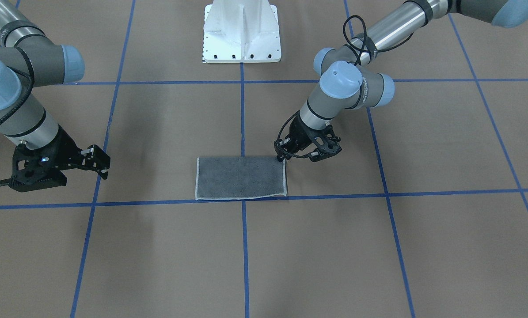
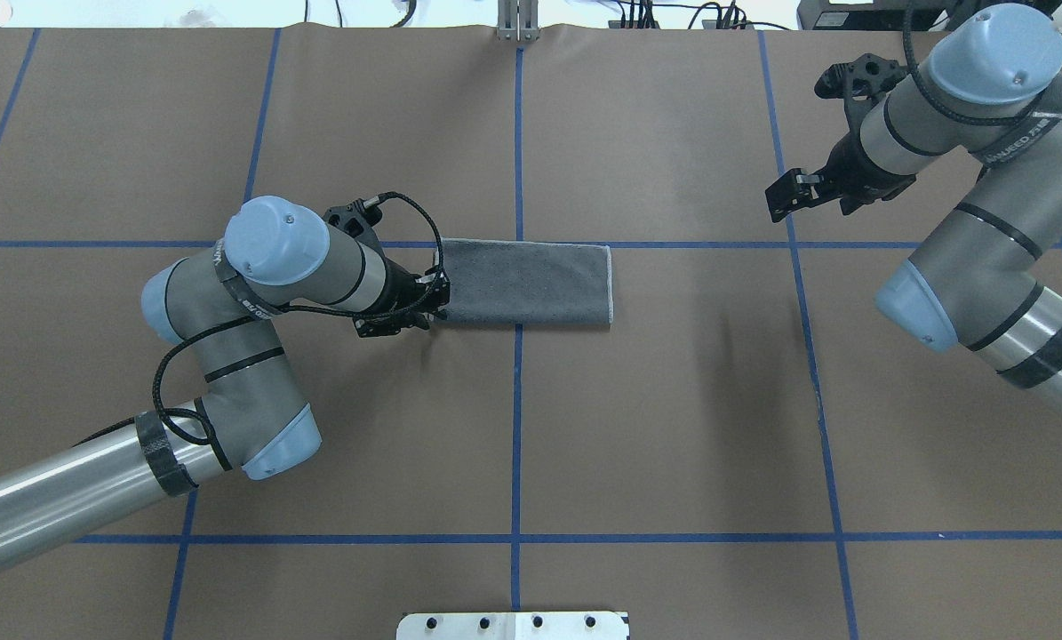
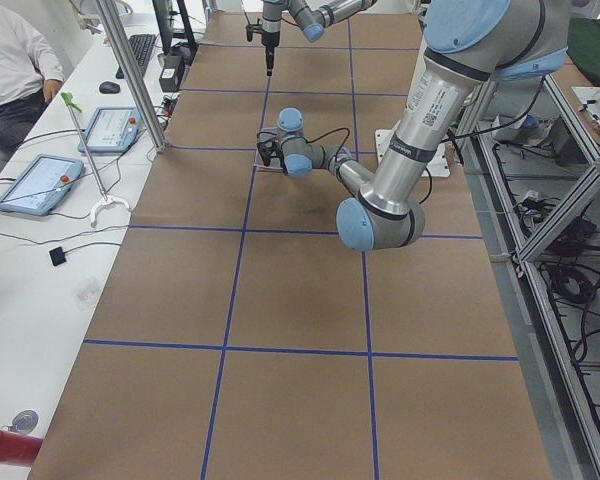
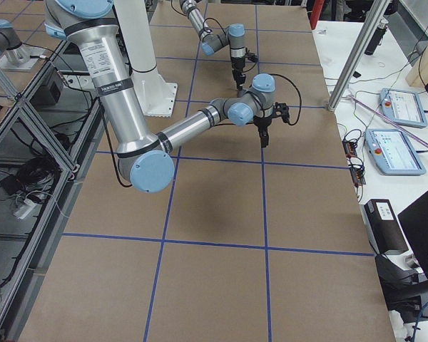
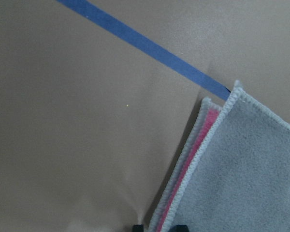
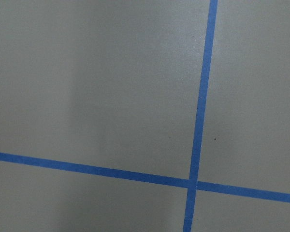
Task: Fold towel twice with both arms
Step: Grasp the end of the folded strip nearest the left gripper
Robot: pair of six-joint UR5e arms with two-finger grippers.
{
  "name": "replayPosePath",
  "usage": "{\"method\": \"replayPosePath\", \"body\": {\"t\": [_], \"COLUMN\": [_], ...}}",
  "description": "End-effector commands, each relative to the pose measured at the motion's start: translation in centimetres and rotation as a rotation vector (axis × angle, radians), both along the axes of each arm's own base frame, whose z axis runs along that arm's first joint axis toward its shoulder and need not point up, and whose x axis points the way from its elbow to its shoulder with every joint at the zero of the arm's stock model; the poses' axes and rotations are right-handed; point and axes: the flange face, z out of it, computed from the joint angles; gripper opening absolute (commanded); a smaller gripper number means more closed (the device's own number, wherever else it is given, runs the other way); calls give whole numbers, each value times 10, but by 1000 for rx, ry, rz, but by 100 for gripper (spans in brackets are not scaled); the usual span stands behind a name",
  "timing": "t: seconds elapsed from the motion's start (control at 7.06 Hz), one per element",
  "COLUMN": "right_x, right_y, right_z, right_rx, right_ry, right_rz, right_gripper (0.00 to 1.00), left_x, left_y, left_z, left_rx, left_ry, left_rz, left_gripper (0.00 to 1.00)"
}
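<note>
The small terry towel (image 1: 241,178) lies flat on the brown paper-covered table (image 1: 166,132), folded into a rectangle with its dark grey face up and its light grey stitched border showing along the edges. Its long axis runs side to side across the table, parallel to the blue tape cross line (image 1: 113,203). The long edge farthest from the robot sits right on that line. The short ends point toward the two arms, and the cloth straddles the central blue tape line (image 1: 244,256).

The black two-finger left gripper (image 1: 285,155) is down at the towel's short end on the robot's left, at the corner nearer the robot, touching the cloth. In the left wrist view its fingertips (image 5: 138,227) stand close together with the stitched border running between them, so the claw is part open around the towel's edge, not yet pinching it. That view also shows two offset layers at the far corner, with a strip of the pink face (image 5: 203,145) between the borders.

The black right gripper (image 1: 101,164) hangs well apart from the towel, out beyond its other short end. Whether its fingers are spread or closed I cannot tell. The right wrist view shows only bare table and crossing tape.

The white metal pedestal (image 1: 241,33) stands behind the towel, on the robot's side.
</note>
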Motion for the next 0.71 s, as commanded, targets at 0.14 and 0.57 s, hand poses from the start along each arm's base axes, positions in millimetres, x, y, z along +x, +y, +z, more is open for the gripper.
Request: {"method": "replayPosePath", "body": {"t": [0.14,0.57], "right_x": [0,0], "right_y": [0,0], "right_z": [-1,-1], "right_rx": [1,3], "right_ry": [-1,-2], "right_rz": [0,0], "right_gripper": [99,99], "left_x": [-1,0], "left_y": [2,2], "left_z": [3,2], "left_rx": [4,4], "left_ry": [5,7], "left_rz": [2,3], "left_gripper": [35,28]}}
